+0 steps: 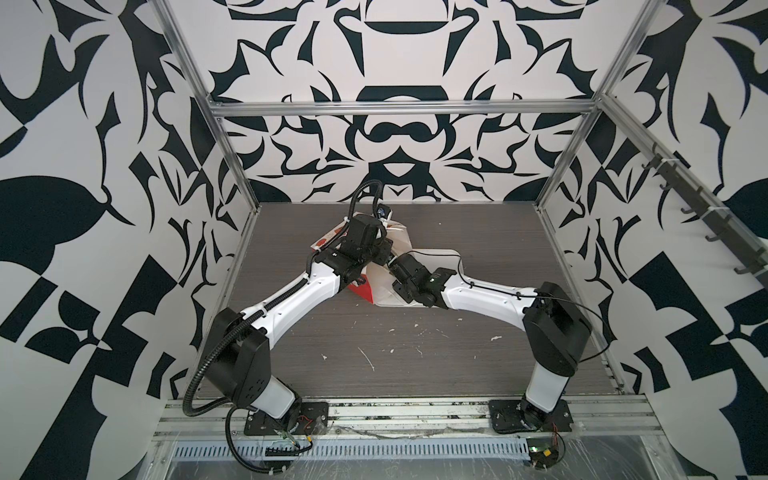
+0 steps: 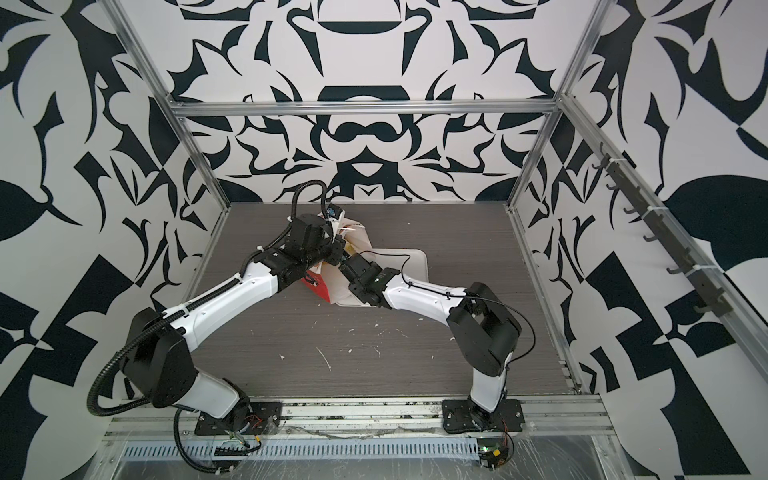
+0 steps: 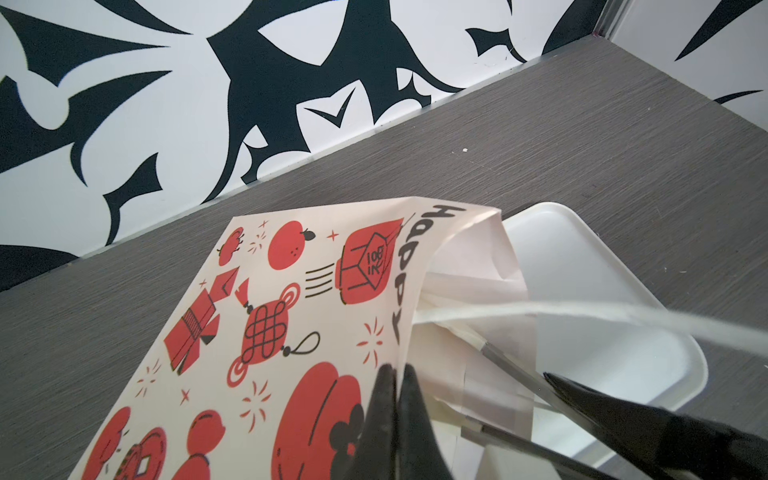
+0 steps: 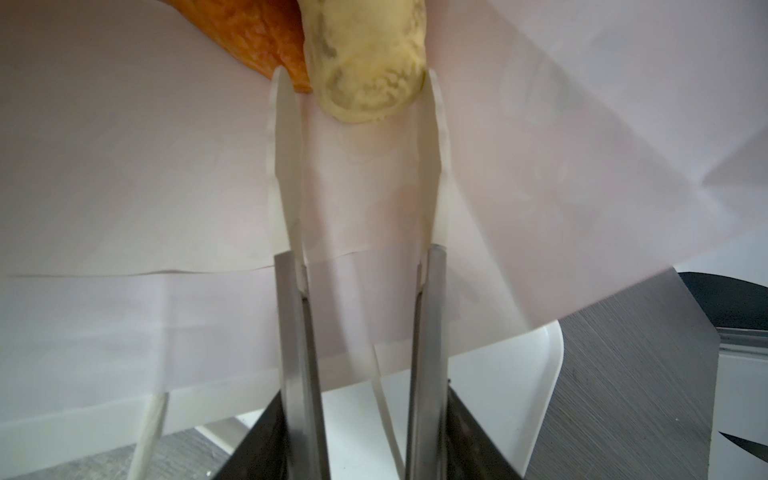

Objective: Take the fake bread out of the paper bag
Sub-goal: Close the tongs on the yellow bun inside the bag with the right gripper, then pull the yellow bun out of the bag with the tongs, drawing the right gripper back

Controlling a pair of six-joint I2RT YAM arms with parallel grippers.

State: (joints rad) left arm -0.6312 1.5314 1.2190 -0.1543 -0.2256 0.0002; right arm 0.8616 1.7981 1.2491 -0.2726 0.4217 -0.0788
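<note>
With right end effector (image 4: 357,77) half open, straddles fake bread (image 4: 370,54) inside paper bag (image 4: 124,166); left end effector (image 3: 395,368) pinched shut on its rim. Seems light, stiff, slick: take across middle.

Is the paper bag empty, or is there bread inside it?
Not empty. The right wrist view shows fake bread, one pale piece and one orange, inside the paper bag.

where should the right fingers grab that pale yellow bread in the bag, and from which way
Grip the pale yellow bread by its rounded end, which points toward the mouth of the paper bag. Come straight in through the mouth, fingers on its two sides; the orange bread crowds one side.
</note>
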